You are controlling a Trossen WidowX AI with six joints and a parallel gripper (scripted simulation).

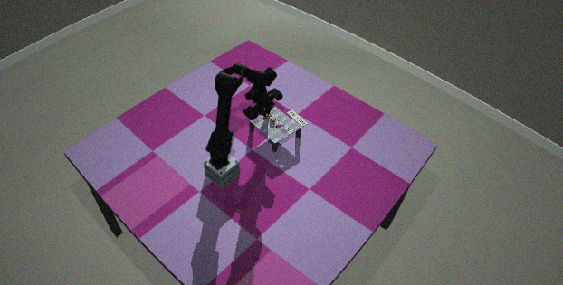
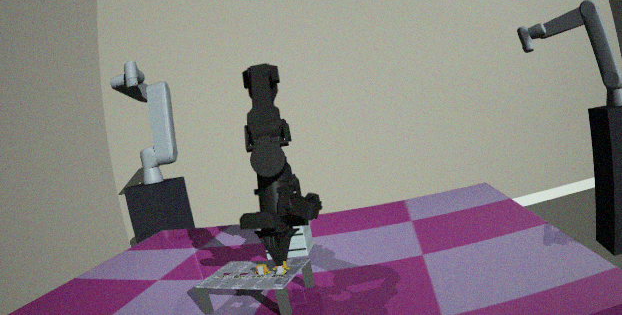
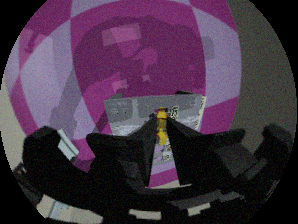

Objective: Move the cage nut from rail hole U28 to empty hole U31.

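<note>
A: State of the gripper?
B: Closed on a small yellow part; presumably the cage nut, pinched at the fingertips.
A: Surroundings, relative to the jaws?
B: Rail plate directly below the tips; other nut, also yellow, just beside them. Underside of the held part, and any seating in a hole, too small to tell. Hole numbers likewise illegible.
A: Probable handling?
B: Light, with a stiff body and springy wings; likely to be slick at the faces, more prone to twisting or popping loose than to breaking. Weight no concern; tilt the chief one.
A: Best place of hold?
B: Across two opposite sides of the body, low and centred between the pads, with room for the wings to flex. Avoid pinching by one wing or a corner.
A: Precautions?
B: Keep square to the plate. Lift straight up if clipped in, clear of the neighbour, then press evenly at U31 until both wings spread beneath. Release only afterwards, backing straight off.
</note>
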